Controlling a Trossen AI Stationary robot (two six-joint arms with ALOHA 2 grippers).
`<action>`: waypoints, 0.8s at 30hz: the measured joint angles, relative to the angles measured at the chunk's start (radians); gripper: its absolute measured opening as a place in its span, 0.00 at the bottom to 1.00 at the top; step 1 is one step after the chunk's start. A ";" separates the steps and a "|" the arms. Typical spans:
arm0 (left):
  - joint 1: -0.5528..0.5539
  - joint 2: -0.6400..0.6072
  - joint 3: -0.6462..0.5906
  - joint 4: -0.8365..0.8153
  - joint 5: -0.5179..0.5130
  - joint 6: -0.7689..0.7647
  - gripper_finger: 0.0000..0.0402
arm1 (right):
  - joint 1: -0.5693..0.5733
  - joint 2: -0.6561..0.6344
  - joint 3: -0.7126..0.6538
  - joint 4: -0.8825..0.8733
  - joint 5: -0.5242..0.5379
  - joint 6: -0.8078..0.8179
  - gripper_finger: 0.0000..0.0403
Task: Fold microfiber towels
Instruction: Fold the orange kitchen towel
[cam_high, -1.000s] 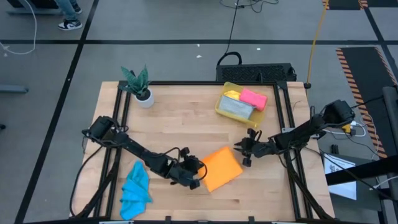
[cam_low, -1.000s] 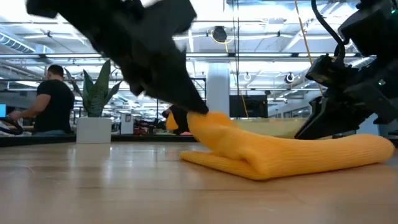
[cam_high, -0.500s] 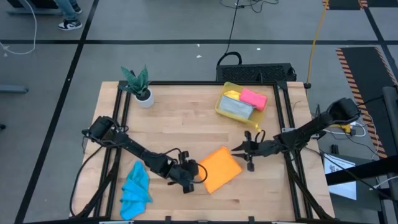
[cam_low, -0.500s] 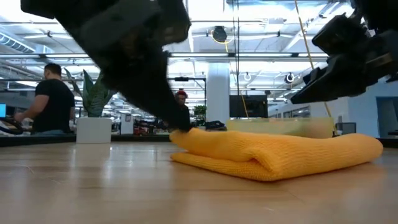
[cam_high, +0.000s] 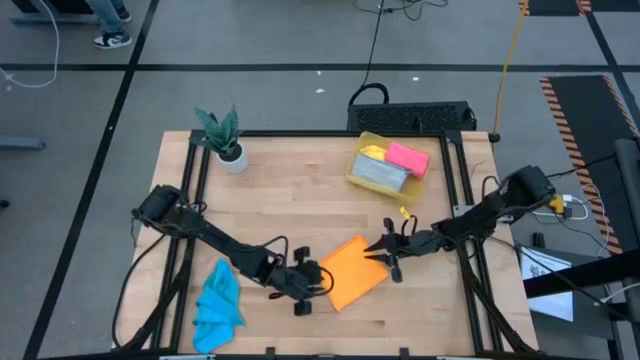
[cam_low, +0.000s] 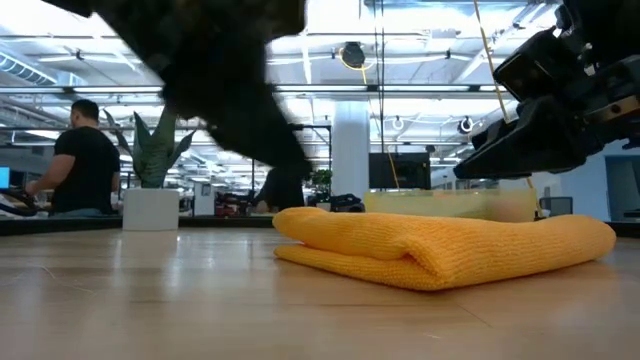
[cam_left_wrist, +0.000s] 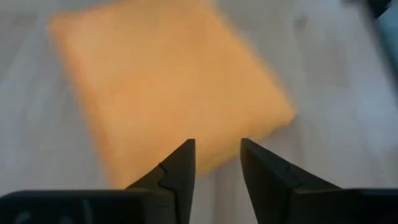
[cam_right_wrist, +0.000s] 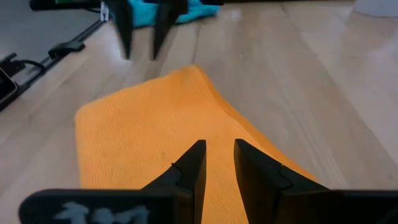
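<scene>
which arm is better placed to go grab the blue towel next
Left, probably. The blue towel lies crumpled at the table's front on the left arm's side, close to the left pincer, which is open and at the edge of the folded orange towel. The right pincer hangs over the orange towel's far edge.

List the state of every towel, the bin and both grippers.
orange towel: folded, flat on table, not held
blue towel: crumpled, unfolded
pink towel: in bin
grey towel: in bin
yellow bin: upright, holding towels
left gripper: fingers open, empty
right gripper: fingers apart, empty, over orange towel
</scene>
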 joint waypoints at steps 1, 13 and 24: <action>0.001 0.015 0.001 0.048 0.013 0.013 0.30 | 0.000 0.014 0.000 0.014 0.000 0.000 0.18; 0.019 0.130 0.002 0.089 0.227 0.034 0.09 | 0.000 0.145 -0.001 0.066 0.001 0.015 0.18; 0.013 -0.006 -0.001 0.031 0.139 0.057 0.01 | 0.035 0.056 0.043 0.047 0.000 0.022 0.18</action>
